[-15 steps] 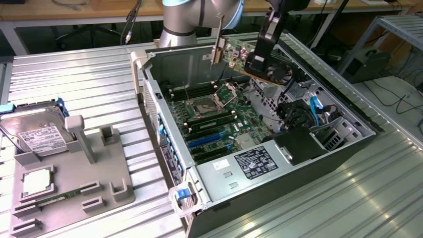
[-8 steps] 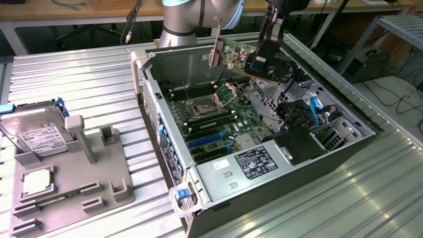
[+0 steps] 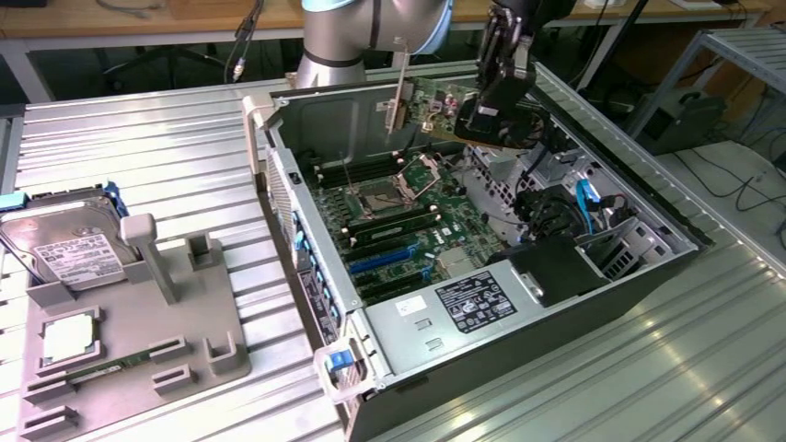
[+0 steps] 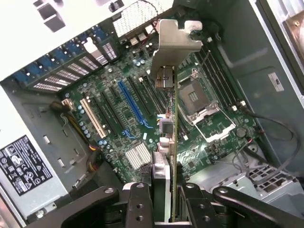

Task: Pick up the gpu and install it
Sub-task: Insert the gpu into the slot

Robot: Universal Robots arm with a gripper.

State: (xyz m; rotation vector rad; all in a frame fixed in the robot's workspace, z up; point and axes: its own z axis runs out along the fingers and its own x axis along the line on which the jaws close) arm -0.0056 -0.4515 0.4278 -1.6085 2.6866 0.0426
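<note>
Above the open case (image 3: 326, 120), at one o'clock in the exterior view, claw (image 3: 489, 115) pinches gpu (image 3: 430, 103) edge-on: likely light, stiff, fragile; bare board edges suit gripping.

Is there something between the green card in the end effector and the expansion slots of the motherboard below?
Nothing visible. The green circuit card with silver bracket, held in the black end effector, hangs above the open grey case; the long blue slot and its neighbours on the green motherboard lie uncovered.
</note>
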